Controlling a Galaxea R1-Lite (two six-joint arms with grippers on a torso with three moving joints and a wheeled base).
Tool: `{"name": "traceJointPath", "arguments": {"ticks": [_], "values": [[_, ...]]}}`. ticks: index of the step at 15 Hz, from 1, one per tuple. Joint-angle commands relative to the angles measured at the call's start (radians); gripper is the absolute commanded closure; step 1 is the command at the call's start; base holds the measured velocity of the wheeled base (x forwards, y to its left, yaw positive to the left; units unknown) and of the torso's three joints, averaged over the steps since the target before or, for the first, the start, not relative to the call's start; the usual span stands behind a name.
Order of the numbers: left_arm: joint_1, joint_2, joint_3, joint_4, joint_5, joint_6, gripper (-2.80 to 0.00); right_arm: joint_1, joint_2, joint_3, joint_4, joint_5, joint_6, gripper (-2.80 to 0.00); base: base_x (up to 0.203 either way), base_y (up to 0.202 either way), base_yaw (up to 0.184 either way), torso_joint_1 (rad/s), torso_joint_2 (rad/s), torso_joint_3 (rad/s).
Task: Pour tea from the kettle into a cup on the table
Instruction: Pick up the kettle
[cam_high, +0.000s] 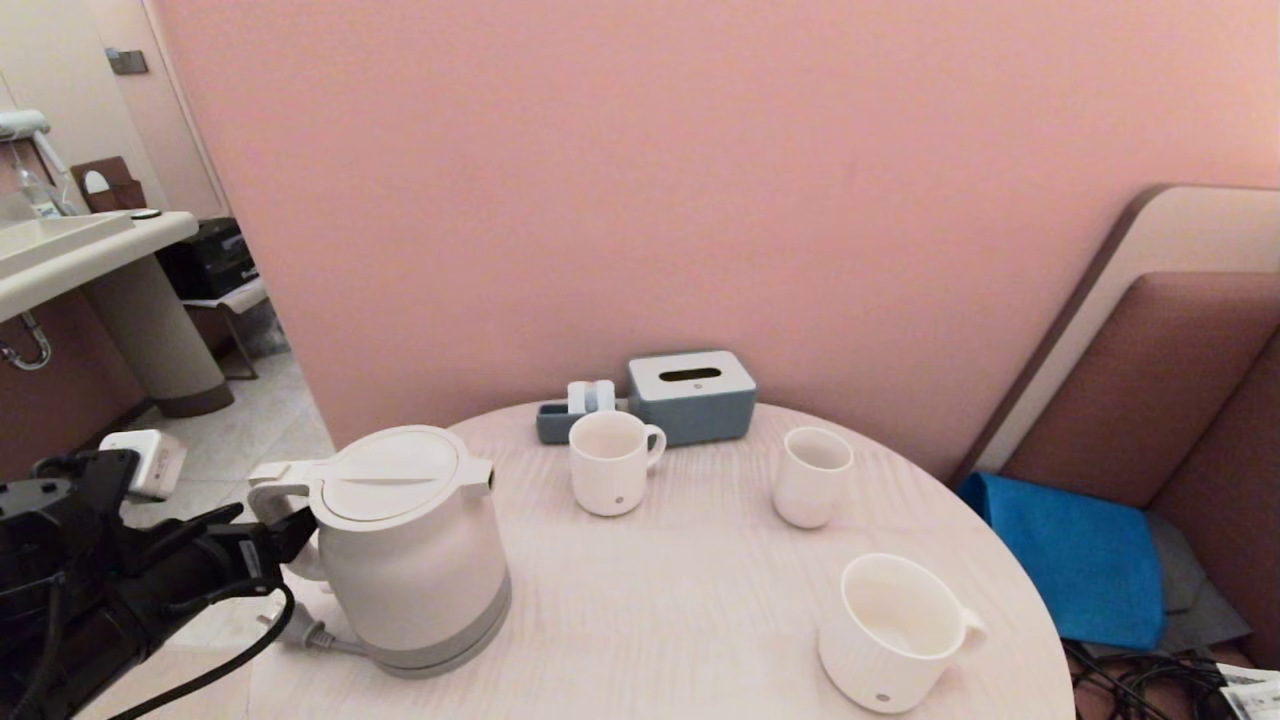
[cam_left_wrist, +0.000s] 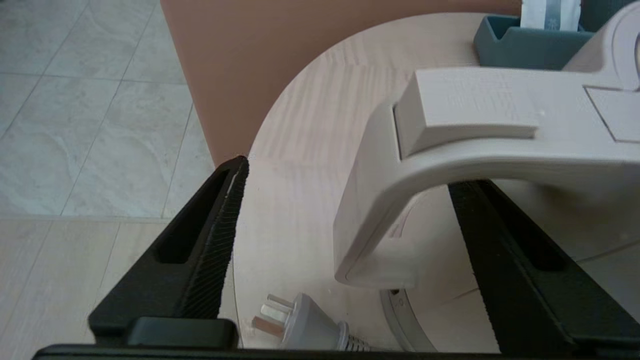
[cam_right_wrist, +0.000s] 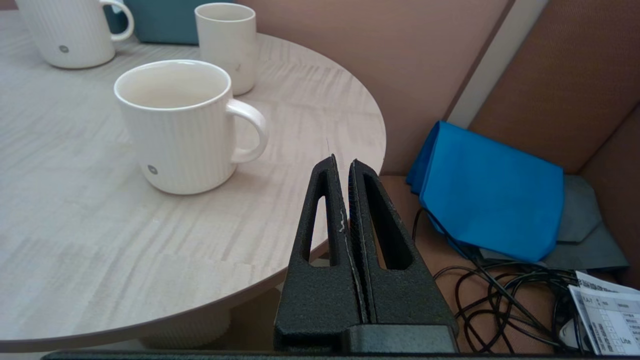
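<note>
No readable text; print on the paper sheet (cam_right_wrist: 607, 320) is too small.

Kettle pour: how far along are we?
Early. Done: the left gripper has reached the kettle, open fingers straddling its handle. In hand: closing that grasp. Left: lift and pour; the kettle stands on the table, the cup looks empty. The right gripper sits shut off the table edge.

My left gripper (cam_left_wrist: 345, 210) and right gripper (cam_right_wrist: 345, 165) are matte black, with triangular hollow fingers (cam_right_wrist: 320, 225) and ribbed inner pads (cam_left_wrist: 225, 235).
</note>
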Motion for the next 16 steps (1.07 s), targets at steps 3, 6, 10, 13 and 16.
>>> {"name": "traceJointPath", "arguments": {"ticks": [3,6,10,13,16], "values": [[0.000,0.015,-0.020,-0.006,-0.004,-0.001,-2.80,0.000,0.000,-0.001,0.000,0.001,-0.001,0.00,0.000,0.000,0.000,0.000,0.00,0.000],[0.000,0.052,-0.021,-0.024,-0.006,-0.003,-2.80,0.000,0.000,-0.001,0.000,0.001,-0.001,0.00,0.000,0.000,0.000,0.000,0.00,0.000],[0.000,0.149,0.004,-0.179,-0.004,-0.005,-2.80,0.000,0.000,0.000,0.000,0.001,-0.001,0.00,0.000,0.000,0.000,0.000,0.00,0.000],[0.000,0.148,0.004,-0.191,-0.004,-0.007,-2.80,0.000,0.000,0.000,0.000,0.001,-0.002,0.00,0.000,0.000,0.000,0.000,0.00,0.000],[0.000,0.145,0.004,-0.191,-0.004,-0.007,-2.80,0.002,0.000,-0.001,0.000,0.001,-0.001,0.00,0.000,0.000,0.000,0.000,0.00,0.000]]}}
